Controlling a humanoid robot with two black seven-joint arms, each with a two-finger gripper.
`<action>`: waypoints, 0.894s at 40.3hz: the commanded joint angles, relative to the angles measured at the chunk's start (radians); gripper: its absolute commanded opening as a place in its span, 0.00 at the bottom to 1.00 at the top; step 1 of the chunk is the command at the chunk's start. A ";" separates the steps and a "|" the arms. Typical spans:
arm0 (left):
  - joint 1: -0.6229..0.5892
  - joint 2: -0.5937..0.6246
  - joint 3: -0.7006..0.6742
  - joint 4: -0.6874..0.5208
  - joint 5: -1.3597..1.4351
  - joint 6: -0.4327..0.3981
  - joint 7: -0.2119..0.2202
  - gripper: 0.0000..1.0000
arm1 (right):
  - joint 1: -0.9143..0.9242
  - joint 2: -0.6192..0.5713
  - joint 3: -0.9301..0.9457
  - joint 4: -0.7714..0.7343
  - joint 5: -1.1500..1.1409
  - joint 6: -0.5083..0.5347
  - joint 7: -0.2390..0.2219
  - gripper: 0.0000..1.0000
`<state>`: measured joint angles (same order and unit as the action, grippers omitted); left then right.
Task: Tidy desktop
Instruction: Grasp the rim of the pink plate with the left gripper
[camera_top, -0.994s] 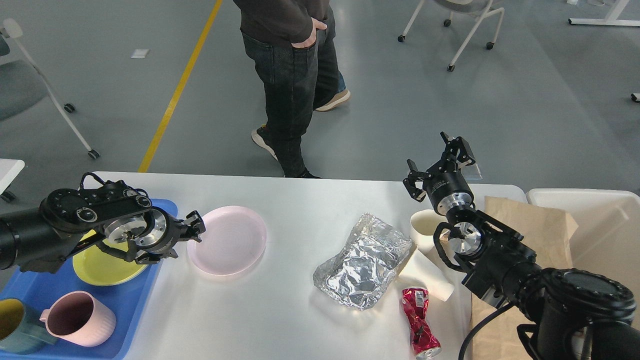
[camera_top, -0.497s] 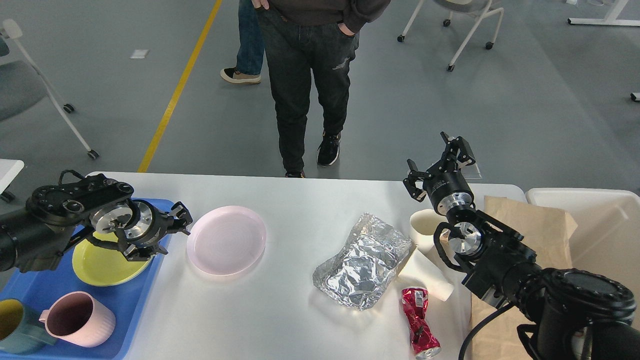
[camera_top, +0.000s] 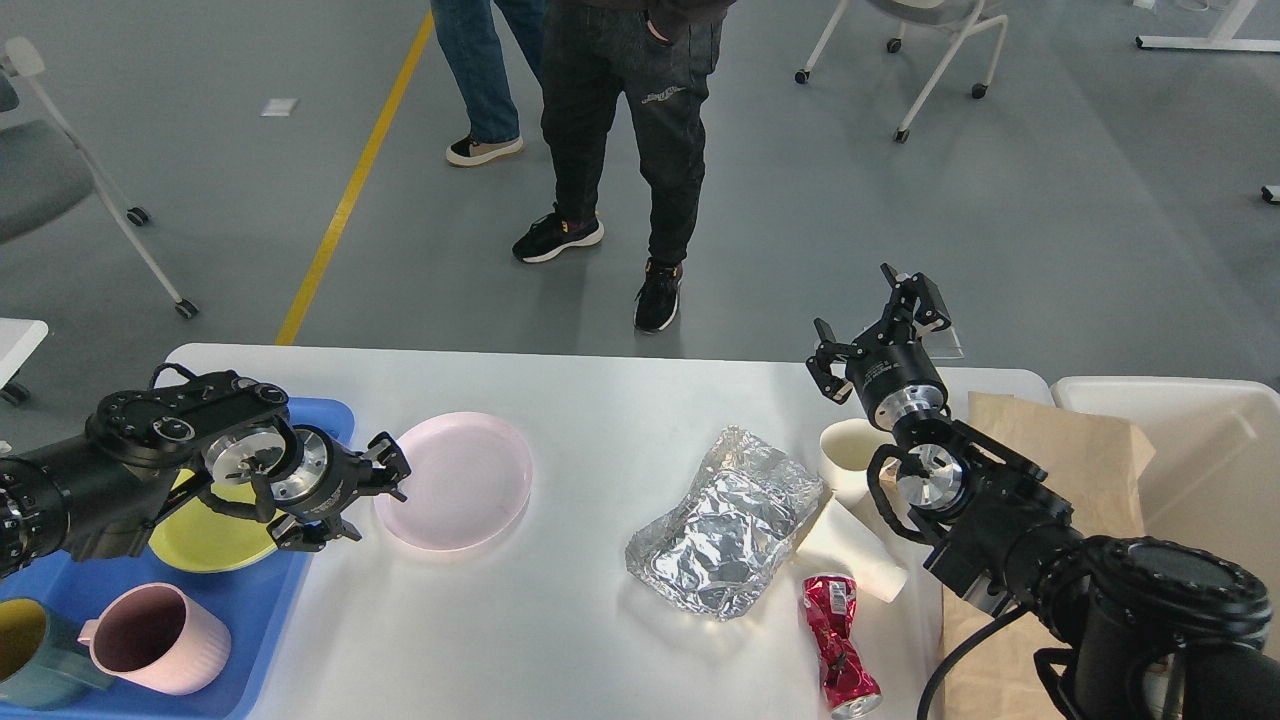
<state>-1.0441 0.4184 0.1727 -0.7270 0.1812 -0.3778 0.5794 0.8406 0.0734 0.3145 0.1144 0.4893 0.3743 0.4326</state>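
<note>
The white desktop (camera_top: 580, 620) carries a pink plate (camera_top: 455, 480), a crumpled foil tray (camera_top: 725, 520), two white paper cups (camera_top: 850, 500) and a crushed red can (camera_top: 838, 645). My left gripper (camera_top: 372, 490) is open, its fingers right at the pink plate's left rim. Above the table's far right edge, my right gripper (camera_top: 872, 325) stands open and holds nothing.
A blue tray (camera_top: 260, 610) at the left holds a yellow plate (camera_top: 200, 530), a pink mug (camera_top: 160, 640) and a teal mug (camera_top: 25, 650). A brown paper bag (camera_top: 1070, 450) and a cream bin (camera_top: 1200, 440) sit at the right. Two people (camera_top: 620, 110) stand beyond the far edge.
My left gripper drew back left over the tray, then came back right to the pink plate's rim. The right arm has not moved. The people behind the table shifted.
</note>
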 joint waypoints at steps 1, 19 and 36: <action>0.004 -0.020 0.001 0.000 -0.002 -0.001 0.000 0.62 | 0.000 0.000 0.000 -0.001 0.000 0.000 0.000 1.00; 0.026 -0.039 0.002 0.012 0.014 0.014 0.016 0.60 | 0.000 0.000 0.000 -0.001 0.000 0.000 0.000 1.00; 0.032 -0.101 0.001 0.109 0.058 0.033 0.014 0.59 | 0.000 0.000 0.000 0.001 0.000 0.000 0.000 1.00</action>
<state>-1.0133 0.3355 0.1811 -0.6446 0.2083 -0.3474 0.5938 0.8406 0.0737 0.3145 0.1146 0.4894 0.3743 0.4326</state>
